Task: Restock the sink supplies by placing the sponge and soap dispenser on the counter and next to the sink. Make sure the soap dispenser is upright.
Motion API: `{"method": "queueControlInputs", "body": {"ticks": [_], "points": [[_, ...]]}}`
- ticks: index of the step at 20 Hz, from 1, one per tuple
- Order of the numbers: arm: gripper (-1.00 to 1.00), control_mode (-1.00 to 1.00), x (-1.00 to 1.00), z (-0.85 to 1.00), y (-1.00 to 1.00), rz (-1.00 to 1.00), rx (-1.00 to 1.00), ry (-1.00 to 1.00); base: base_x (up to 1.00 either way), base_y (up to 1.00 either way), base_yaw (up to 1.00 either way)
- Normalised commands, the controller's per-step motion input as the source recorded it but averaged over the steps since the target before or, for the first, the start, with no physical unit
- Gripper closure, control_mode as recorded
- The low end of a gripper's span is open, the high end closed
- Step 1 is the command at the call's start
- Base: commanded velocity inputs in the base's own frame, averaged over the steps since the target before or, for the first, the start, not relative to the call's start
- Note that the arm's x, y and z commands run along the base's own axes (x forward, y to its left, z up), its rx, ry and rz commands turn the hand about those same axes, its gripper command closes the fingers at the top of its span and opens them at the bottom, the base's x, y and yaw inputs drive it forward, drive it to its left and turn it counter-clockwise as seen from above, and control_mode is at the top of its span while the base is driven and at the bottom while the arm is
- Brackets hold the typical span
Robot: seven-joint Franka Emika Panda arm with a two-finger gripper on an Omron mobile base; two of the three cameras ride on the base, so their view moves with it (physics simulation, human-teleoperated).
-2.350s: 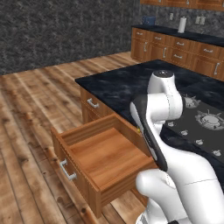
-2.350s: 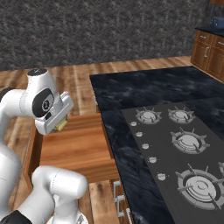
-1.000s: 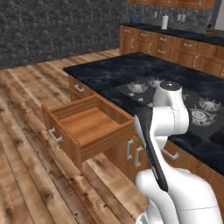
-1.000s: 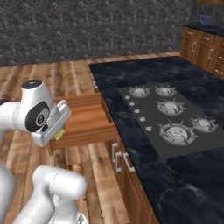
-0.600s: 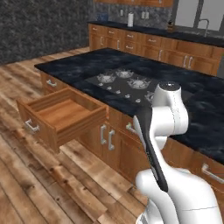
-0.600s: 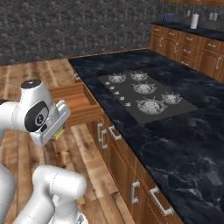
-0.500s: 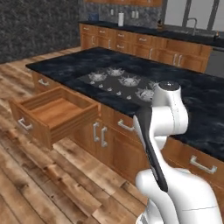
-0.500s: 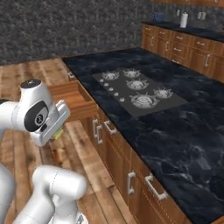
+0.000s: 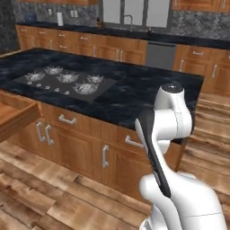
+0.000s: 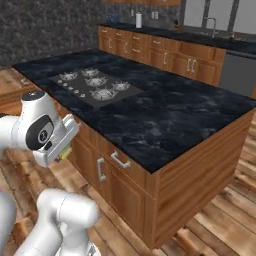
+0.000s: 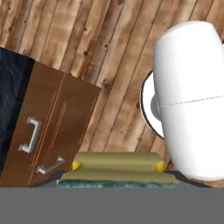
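- The end effector (image 10: 64,150) hangs low beside the island (image 10: 165,120), just off its wooden cabinet front, above the plank floor (image 11: 109,52).
- It grips the sponge (image 11: 117,171): in the hand view the yellow block with its green scrub face sits across the bottom, right at the finger tips. In the right base view a yellow-green sliver of it shows under the white hand.
- The jaws stand at a middling width, closed on the sponge's sides.
- Beyond the end effector, in the hand view, lie cabinet doors with two steel handles (image 11: 29,135) and the black edge of the island top.
- The island carries a gas stove (image 10: 95,85) with several burners, off to the far side of the end effector and well apart from it.
- The island stands between the end effector and the back wall.
- Along that wall runs the table (image 9: 134,33), black stone over brown cabinets, well apart from the end effector.
- A curved faucet (image 9: 128,20) rises from it under the windows; the sink itself is too far off to make out.
- A white upright roll (image 9: 59,18) stands on the table far to the left of the faucet.
- An open wooden drawer (image 9: 13,114) juts out at the left edge of the left base view.
- No writing can be read anywhere.
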Motion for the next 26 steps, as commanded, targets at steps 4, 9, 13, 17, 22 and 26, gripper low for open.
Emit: {"method": "queueControlInputs", "body": {"ticks": [4, 9, 13, 17, 22, 26], "points": [[1.00, 1.00, 0.00, 0.00, 0.00, 0.00, 0.00, 0.00, -0.09, -1.00, -0.52], [1.00, 1.00, 0.00, 0.00, 0.00, 0.00, 0.00, 0.00, 0.19, -1.00, -0.52], [1.00, 1.00, 0.00, 0.00, 0.00, 0.00, 0.00, 0.00, 0.44, -1.00, -0.47], [1.00, 1.00, 0.00, 0.00, 0.00, 0.00, 0.00, 0.00, 0.79, -0.75, -0.38], [1.00, 1.00, 0.00, 0.00, 0.00, 0.00, 0.00, 0.00, 1.00, -0.22, -0.23], [1.00, 1.00, 0.00, 0.00, 0.00, 0.00, 0.00, 0.00, 1.00, 0.00, -0.11]]}}
